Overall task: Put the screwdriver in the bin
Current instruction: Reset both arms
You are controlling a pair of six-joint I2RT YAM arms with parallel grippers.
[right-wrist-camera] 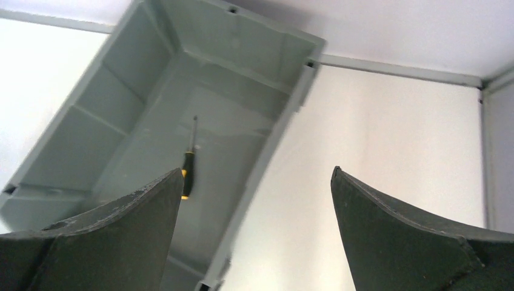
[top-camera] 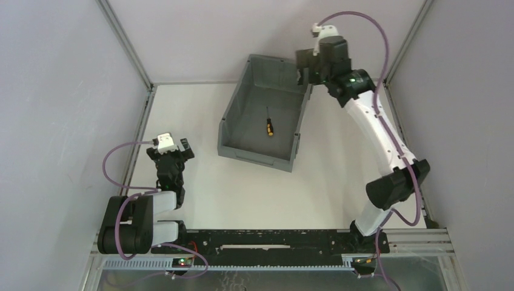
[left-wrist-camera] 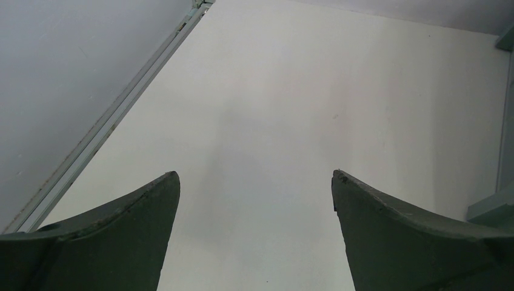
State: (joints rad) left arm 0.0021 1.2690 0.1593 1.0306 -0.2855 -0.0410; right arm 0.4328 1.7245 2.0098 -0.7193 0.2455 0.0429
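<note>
The grey ribbed bin (top-camera: 285, 159) stands at the back middle of the table, its lower lip toward me. The small screwdriver (top-camera: 268, 124) with a black-and-orange handle lies flat on the bin floor; it also shows in the right wrist view (right-wrist-camera: 188, 167) inside the bin (right-wrist-camera: 79, 133). My right gripper (top-camera: 301, 71) is open and empty, raised above the bin's far right corner. In its own view the gripper (right-wrist-camera: 257, 176) hangs over the bin's right wall. My left gripper (top-camera: 173, 151) is open and empty at the near left, low over bare table (left-wrist-camera: 255, 176).
Grey enclosure walls with metal frame rails (top-camera: 127, 42) close in the white table on the left, back and right. A black rail (top-camera: 267, 239) with the arm bases runs along the near edge. A bin edge (left-wrist-camera: 494, 206) shows at the right of the left wrist view.
</note>
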